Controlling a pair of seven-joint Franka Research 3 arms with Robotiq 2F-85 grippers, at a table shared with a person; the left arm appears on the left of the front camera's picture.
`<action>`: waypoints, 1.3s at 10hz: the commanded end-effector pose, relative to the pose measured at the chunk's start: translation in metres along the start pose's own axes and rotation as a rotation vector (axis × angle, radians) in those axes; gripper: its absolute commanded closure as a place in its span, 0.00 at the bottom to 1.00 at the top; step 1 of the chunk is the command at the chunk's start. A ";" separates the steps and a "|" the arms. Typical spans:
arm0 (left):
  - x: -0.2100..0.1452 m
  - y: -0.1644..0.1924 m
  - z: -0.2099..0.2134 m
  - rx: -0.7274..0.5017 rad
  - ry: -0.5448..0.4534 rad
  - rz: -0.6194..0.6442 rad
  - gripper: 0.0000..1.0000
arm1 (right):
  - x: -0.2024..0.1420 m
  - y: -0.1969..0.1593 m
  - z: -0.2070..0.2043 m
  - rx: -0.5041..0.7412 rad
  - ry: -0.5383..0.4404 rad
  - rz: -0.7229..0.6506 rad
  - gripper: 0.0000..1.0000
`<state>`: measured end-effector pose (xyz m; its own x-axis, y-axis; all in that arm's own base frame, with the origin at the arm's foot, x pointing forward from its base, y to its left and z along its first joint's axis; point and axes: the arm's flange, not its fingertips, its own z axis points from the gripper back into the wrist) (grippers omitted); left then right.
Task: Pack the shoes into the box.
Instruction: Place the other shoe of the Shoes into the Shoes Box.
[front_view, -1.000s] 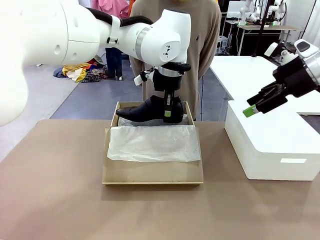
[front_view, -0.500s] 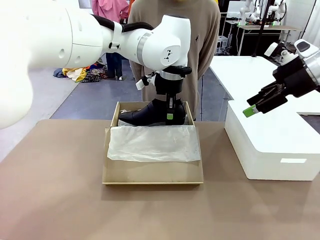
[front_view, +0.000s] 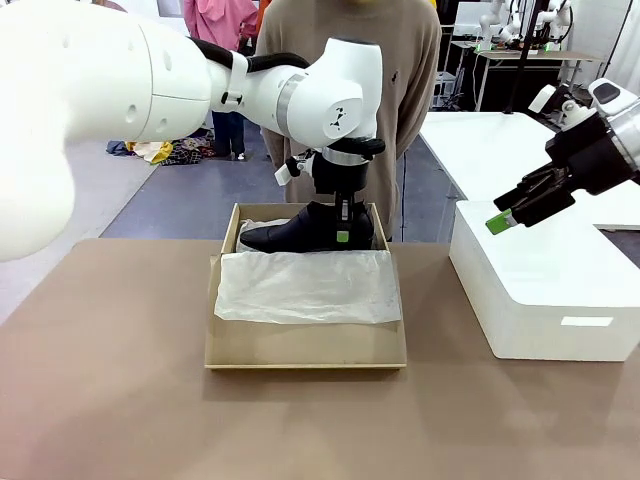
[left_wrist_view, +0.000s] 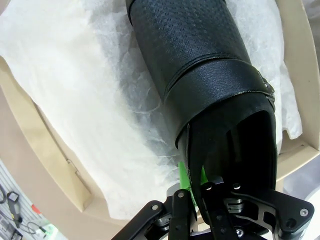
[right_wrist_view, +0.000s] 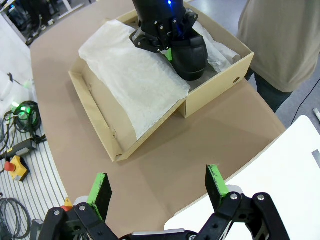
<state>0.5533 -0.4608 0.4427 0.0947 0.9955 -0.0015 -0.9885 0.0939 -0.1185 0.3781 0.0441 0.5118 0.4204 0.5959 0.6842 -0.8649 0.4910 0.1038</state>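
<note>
Gripping the heel end of a glossy black shoe (front_view: 295, 232), the left gripper (front_view: 343, 226) reaches down into the far part of the brown box (front_view: 300, 355) in the front view. The shoe lies low there, toe toward the robot's left. White tissue paper (front_view: 300, 287) spreads over the nearer part of the box. A person (front_view: 350, 70) stands just behind the table (front_view: 110, 400). The right gripper (front_view: 497, 222) hangs above a white box (front_view: 540, 300), well apart from the shoe, its jaws spread and holding nothing.

In the left wrist view, the left gripper (left_wrist_view: 192, 182) is clenched on the back rim of the shoe (left_wrist_view: 200, 55), over the tissue paper (left_wrist_view: 75, 100). I cannot tell whether the sole touches the paper.

In the right wrist view, the right gripper (right_wrist_view: 159, 184) stands wide apart and bare. Beyond it, the shoe (right_wrist_view: 192, 55) sits in the box (right_wrist_view: 217, 82) with the left gripper (right_wrist_view: 160, 37) on it.
</note>
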 end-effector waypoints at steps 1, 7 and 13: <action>-0.004 -0.004 0.004 -0.017 -0.008 0.054 1.00 | 0.000 -0.003 -0.002 0.014 -0.033 0.022 0.00; 0.000 -0.006 -0.017 0.035 0.001 0.049 1.00 | 0.000 -0.003 -0.002 0.014 -0.033 0.022 0.00; 0.002 -0.009 -0.001 0.026 0.001 0.007 0.33 | 0.000 -0.003 -0.002 0.014 -0.033 0.022 0.00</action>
<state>0.5603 -0.4616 0.4261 0.0907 0.9958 -0.0102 -0.9914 0.0893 -0.0961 0.3781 0.0441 0.5118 0.4204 0.5960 0.6842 -0.8650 0.4910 0.1038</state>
